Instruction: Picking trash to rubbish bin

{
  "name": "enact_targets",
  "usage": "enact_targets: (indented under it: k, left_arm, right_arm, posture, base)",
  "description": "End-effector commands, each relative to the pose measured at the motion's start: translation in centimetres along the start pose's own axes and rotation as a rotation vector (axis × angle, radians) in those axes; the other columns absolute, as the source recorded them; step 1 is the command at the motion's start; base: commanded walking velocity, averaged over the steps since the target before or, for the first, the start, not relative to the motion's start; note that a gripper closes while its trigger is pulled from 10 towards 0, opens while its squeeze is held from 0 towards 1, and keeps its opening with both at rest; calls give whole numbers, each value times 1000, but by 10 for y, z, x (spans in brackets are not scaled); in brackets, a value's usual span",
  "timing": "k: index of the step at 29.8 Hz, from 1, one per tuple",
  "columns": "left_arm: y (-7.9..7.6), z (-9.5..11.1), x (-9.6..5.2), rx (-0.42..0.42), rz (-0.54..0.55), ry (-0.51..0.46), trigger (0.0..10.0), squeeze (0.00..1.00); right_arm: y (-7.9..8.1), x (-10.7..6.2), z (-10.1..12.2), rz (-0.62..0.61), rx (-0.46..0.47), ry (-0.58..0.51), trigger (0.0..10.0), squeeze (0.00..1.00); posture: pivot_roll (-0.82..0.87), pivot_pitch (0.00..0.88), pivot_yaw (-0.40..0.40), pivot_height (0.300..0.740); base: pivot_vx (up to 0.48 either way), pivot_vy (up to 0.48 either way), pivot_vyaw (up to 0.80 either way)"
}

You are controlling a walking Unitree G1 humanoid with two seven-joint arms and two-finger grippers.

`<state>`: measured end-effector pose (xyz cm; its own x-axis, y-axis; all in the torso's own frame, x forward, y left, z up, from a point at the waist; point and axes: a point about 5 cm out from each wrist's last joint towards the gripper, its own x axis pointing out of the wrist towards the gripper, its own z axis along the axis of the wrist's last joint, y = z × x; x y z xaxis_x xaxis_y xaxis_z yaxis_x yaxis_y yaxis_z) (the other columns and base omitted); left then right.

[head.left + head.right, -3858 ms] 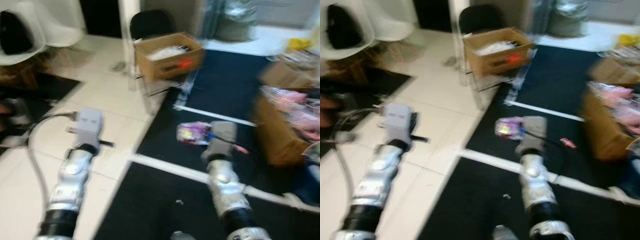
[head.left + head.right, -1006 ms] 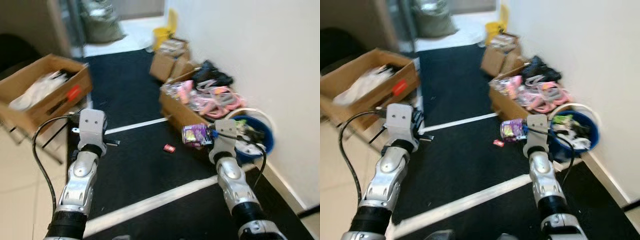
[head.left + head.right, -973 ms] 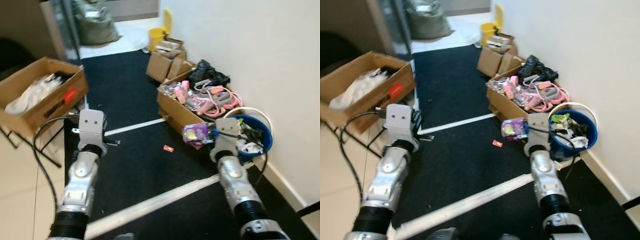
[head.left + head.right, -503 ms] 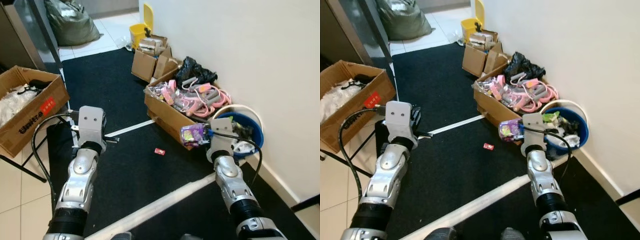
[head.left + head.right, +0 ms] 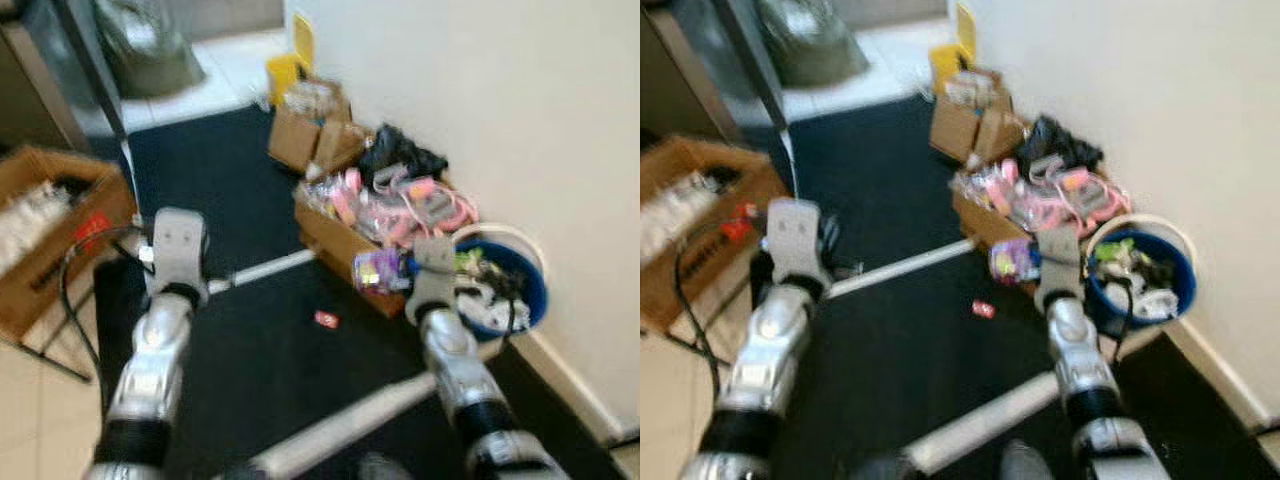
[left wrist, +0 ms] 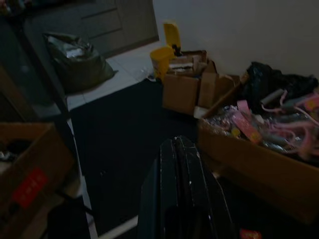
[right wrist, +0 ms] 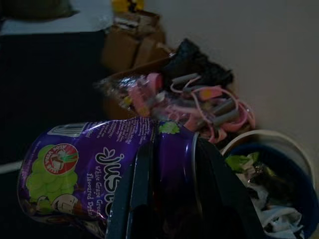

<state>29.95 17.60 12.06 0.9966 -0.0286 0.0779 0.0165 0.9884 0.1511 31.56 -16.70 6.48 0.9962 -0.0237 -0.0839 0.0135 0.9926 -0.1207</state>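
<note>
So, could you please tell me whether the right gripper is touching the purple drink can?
Touching. In the right wrist view the right gripper has its black fingers pressed against the purple drink can, clamping it.

On the purple drink can [image 7: 94, 172] you can read "White Grape Flavored Drink" (brand lettering above it partly hidden, starting "jus").

Both silver arms extended forward. Left gripper [image 6: 180, 164]: 2 fingers pressed together, holding nothing. Right gripper [image 7: 167, 164]: fingers clamped on the purple can [image 7: 84, 169].
</note>
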Motion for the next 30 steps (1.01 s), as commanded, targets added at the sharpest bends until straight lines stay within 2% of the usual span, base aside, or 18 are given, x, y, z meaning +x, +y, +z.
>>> enact_targets:
  k: [1,7,15,30]
  left_arm:
    - [5,-3,-2,15,1,20,10000,0]
    - [8,-2,0,24,-5,24,10000,0]
    - [7,-1,0,24,-10,22,10000,0]
    - [5,-4,-3,18,-6,30,10000,0]
  right_arm:
    - [8,-2,-3,12,23,18,10000,0]
    - [13,-5,-6,7,39,24,10000,0]
    - [9,-5,-7,-1,41,27,10000,0]
    - [9,-4,-7,17,9,30,10000,0]
  posture:
    - [85,38,41,740]
    - [90,38,49,740]
    - [92,36,48,740]
    - [85,29,31,740]
  base:
    - [330,0,0]
    - [333,0,0]
    - [332,0,0]
    - [331,0,0]
